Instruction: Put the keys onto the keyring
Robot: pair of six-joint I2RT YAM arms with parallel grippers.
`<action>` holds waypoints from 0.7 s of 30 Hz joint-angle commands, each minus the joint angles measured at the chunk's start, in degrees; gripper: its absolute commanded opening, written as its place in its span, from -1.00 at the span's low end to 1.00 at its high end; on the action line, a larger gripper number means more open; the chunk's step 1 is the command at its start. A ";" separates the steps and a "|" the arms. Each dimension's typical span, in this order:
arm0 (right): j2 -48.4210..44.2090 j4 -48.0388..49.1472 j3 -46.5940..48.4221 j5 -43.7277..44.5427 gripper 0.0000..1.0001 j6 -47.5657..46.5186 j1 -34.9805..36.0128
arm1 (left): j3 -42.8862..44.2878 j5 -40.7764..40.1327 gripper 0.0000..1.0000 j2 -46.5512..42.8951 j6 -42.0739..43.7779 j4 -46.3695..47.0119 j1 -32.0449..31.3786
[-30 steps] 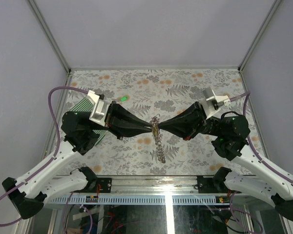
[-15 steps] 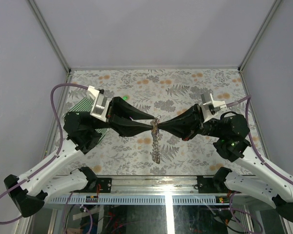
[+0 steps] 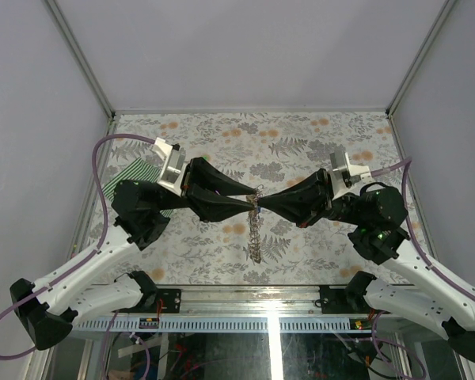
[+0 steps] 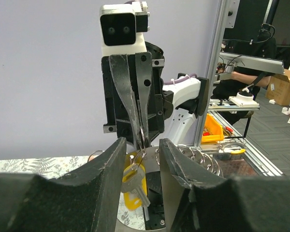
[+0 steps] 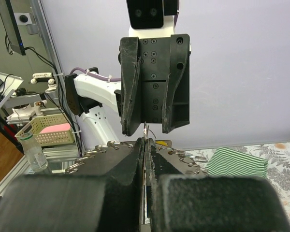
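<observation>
Top view: over the last second the left gripper (image 3: 253, 199) has gone from pinched together to spread apart. One finger now points far of the meeting point and the other near of it, and the left arm has shifted slightly to the right. The right gripper (image 3: 260, 206) has stayed clenched on the top of the keyring (image 3: 256, 237), whose chain trails toward the near edge over the patterned table (image 3: 301, 142). I read this as the left side having let go, leaving the right arm alone carrying the ring. Both arms reach inward at mid-table, tip to tip. A striped cloth (image 3: 138, 172) lies at the left, behind the left arm.

Left wrist view: the left gripper (image 4: 141, 142) is partly open, with the ring and keys between its fingers. Straight ahead, the right gripper (image 4: 140, 135) pinches a small ring. A yellow-headed key (image 4: 131, 193) and a silver key (image 4: 133, 176) appear to hang from it. Links of the keyring (image 4: 198, 155) loop off to the right.

Right wrist view: the right gripper (image 5: 145, 145) is shut tight on the thin ring (image 5: 145, 128), which stands upright between its fingers. The left gripper (image 5: 149, 129) faces it, spread open around the ring without touching. Chain links (image 5: 99, 153) drape to either side, and the striped cloth (image 5: 237, 162) shows at the right.
</observation>
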 commanded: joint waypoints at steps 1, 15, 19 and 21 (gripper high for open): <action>-1.91 5.72 1.68 2.37 -1.00 -0.62 0.02 | -0.61 -1.80 -0.32 -0.53 0.98 0.24 -0.47; -1.32 5.81 1.31 2.60 -1.00 -0.35 0.02 | 0.59 -1.66 -0.60 1.03 1.12 -0.41 -1.08; -1.06 5.10 1.35 2.62 -1.00 -0.64 0.02 | 0.64 -1.85 -0.61 1.14 1.14 -0.41 -1.22; -0.88 4.62 1.17 2.61 -1.00 -1.08 0.01 | 0.65 -2.11 -0.66 1.01 1.14 -0.41 -1.27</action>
